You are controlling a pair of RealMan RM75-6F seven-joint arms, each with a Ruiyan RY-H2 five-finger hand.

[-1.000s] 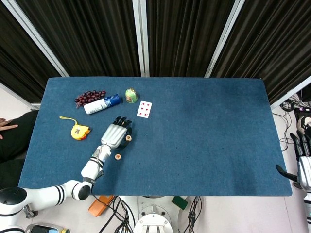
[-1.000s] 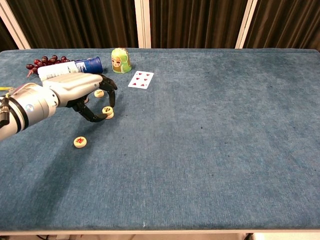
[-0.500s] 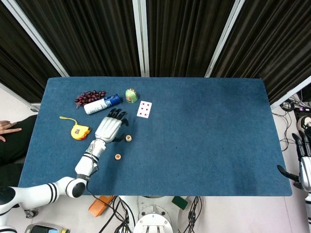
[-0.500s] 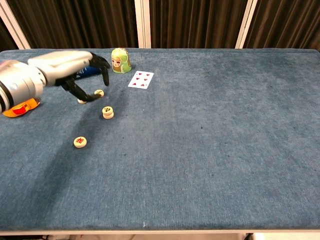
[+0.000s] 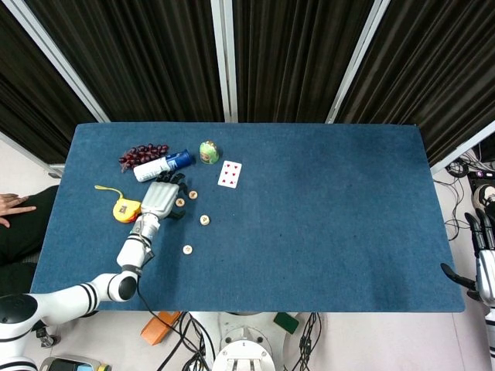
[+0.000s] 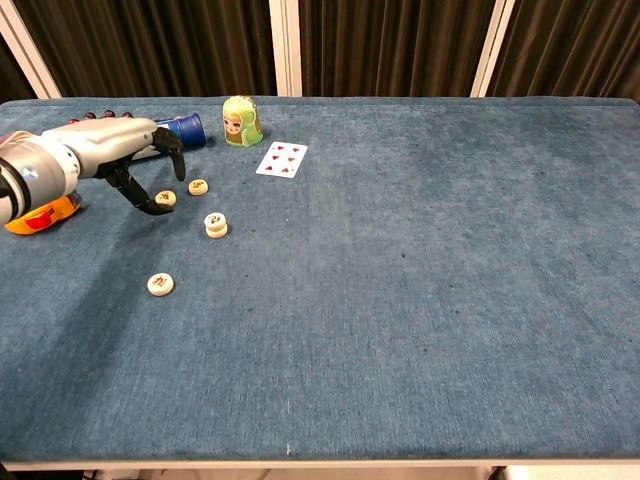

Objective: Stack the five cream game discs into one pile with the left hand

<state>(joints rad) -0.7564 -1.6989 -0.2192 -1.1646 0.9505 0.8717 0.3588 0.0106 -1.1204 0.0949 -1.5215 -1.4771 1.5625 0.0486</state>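
Four spots on the blue table [image 5: 325, 216] hold cream discs. One disc [image 6: 198, 186] lies near the bottle, another disc [image 6: 166, 198] just left of it. A pile of two discs [image 6: 215, 225] stands in front of them, and a single disc [image 6: 160, 284] lies nearest the front edge. My left hand [image 6: 118, 162] arches over the table beside the left disc [image 5: 180, 202], fingers apart and curved, holding nothing. My right hand [image 5: 481, 259] hangs off the table's right edge, fingers spread.
A white spray bottle with a blue cap [image 5: 162, 166], dark grapes [image 5: 142, 153], a green doll [image 6: 240, 120] and a playing card [image 6: 281, 159] lie along the back left. A yellow tape measure [image 5: 126, 209] sits left of my left hand.
My left hand let go at the two-disc pile, rose, and moved left and back to the disc near the spray bottle. The right hand has barely moved.
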